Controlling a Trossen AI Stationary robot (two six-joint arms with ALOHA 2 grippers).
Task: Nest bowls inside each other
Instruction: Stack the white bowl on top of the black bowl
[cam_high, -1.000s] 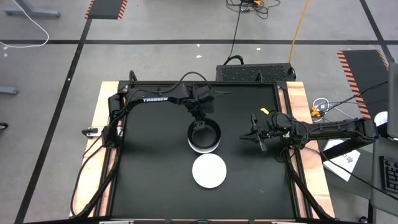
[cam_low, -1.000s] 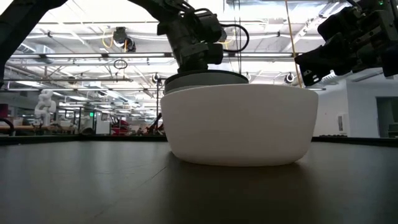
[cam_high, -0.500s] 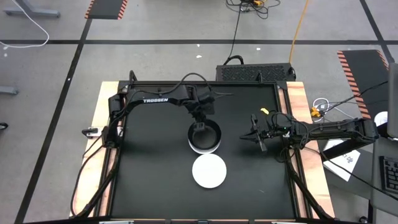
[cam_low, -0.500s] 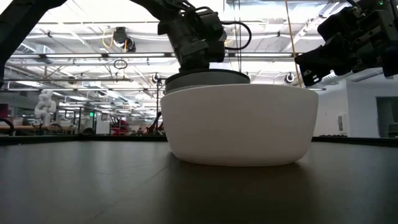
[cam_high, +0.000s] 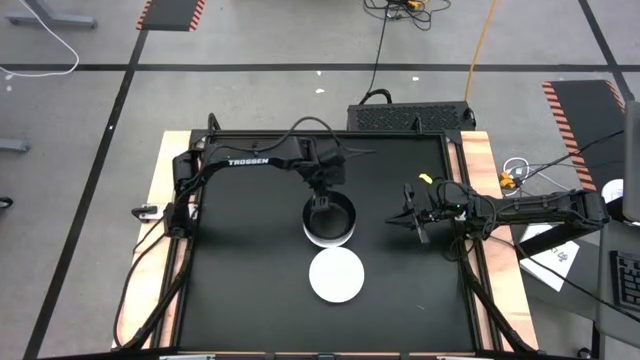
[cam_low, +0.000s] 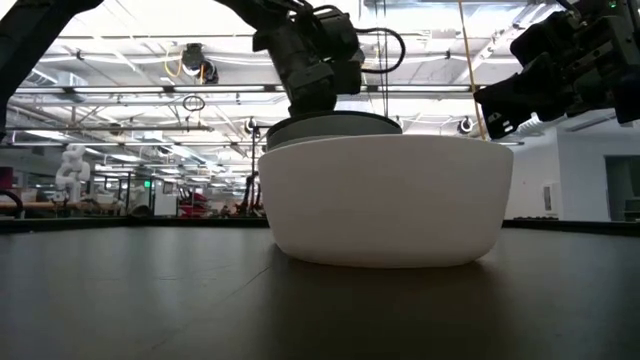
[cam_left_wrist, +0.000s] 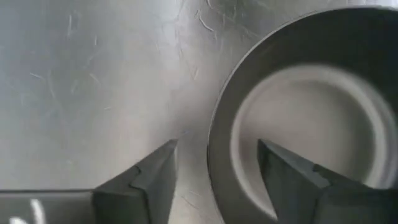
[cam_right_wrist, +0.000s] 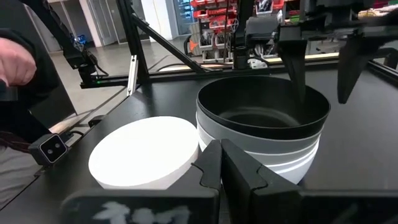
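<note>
Left gripper (cam_high: 322, 205) released, fingers straddling rim of black bowl (cam_high: 330, 217) atop stack. Right gripper (cam_high: 407, 222) clenched, empty, aside.

Grey floor (cam_high: 250, 95) crossed by black tape lines (cam_high: 300, 67); hazard-striped mats (cam_high: 170, 14) lie beyond the worktop's (cam_high: 250, 290) far edge. Ceiling lights (cam_low: 130, 45) glow overhead.
</note>
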